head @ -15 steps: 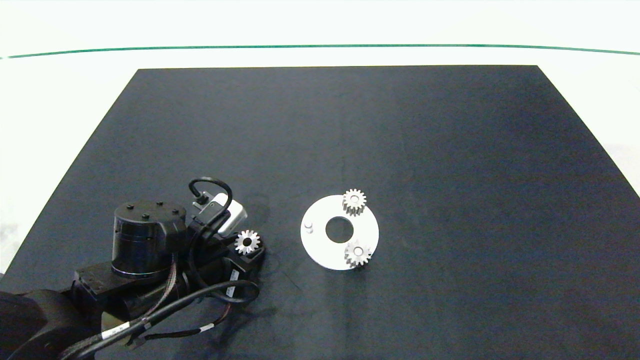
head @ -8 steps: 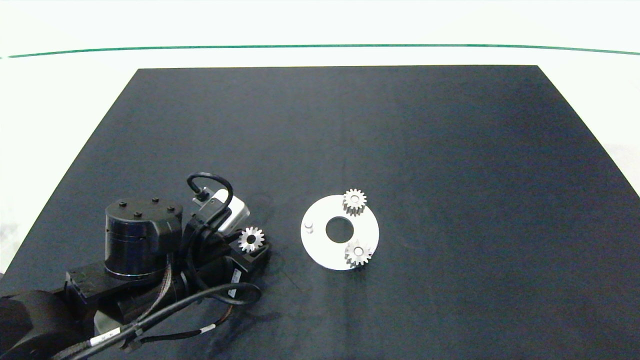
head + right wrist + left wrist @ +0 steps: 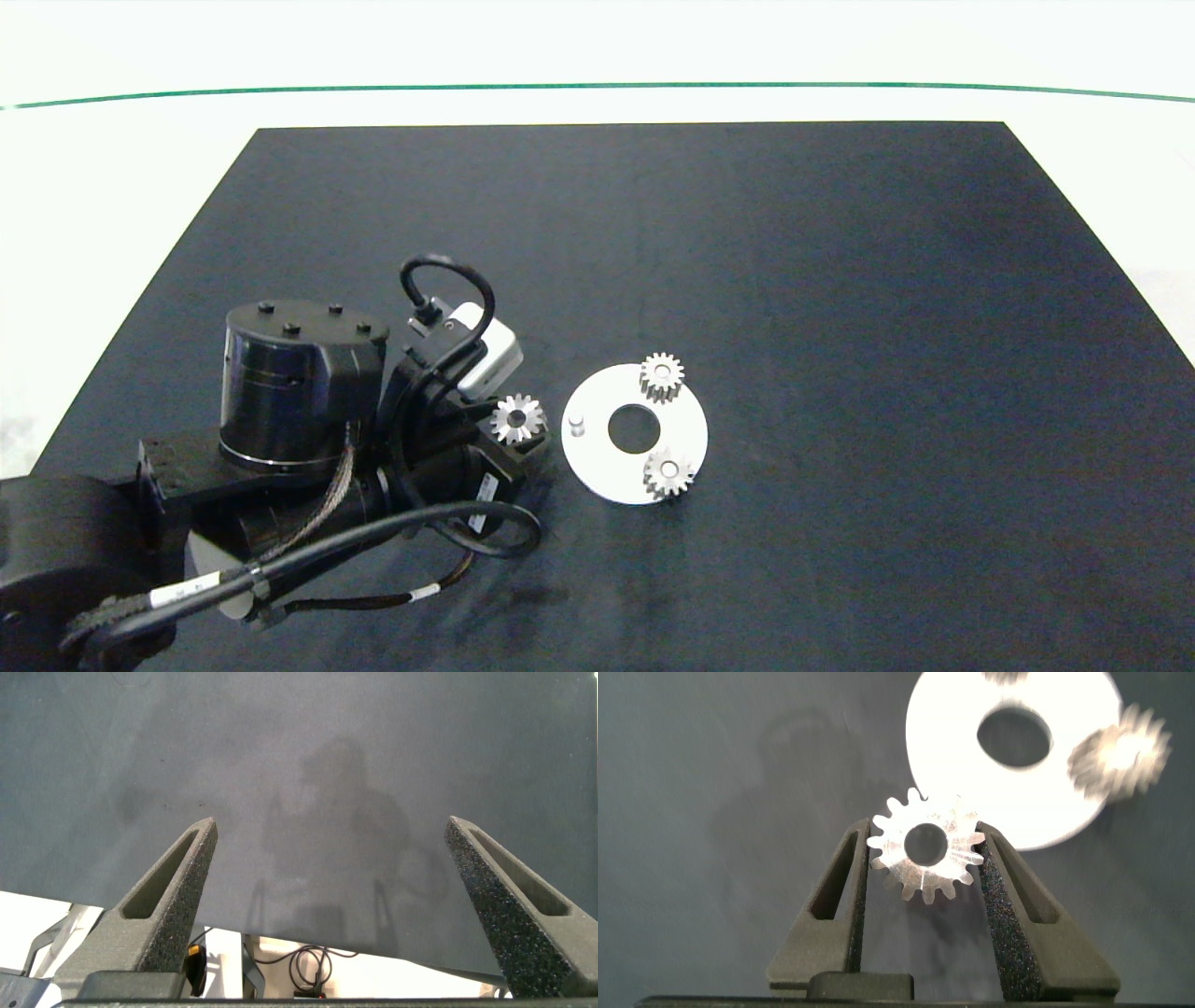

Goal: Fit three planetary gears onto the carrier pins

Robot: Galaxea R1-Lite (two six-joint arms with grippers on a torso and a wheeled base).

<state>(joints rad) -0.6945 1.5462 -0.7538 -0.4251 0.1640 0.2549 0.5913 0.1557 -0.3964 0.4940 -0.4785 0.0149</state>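
- The third planetary gear [image 3: 516, 417] sat clamped flat between the left gripper [image 3: 925, 859] fingers, just beside the white disc [image 3: 602, 467], near its bare carrier pin [image 3: 577, 426].
- Two other gears [image 3: 661, 375] sat on the disc's remaining pins.
- The right gripper [image 3: 332, 891] hung spread wide over the dark mat [image 3: 299, 756], holding nothing.

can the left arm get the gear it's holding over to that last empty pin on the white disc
Probably yes. The left end effector holds the third gear just beside the white disc, and the bare pin stands on the disc's near edge. Nothing lies between them; the two mounted gears sit on the far side.
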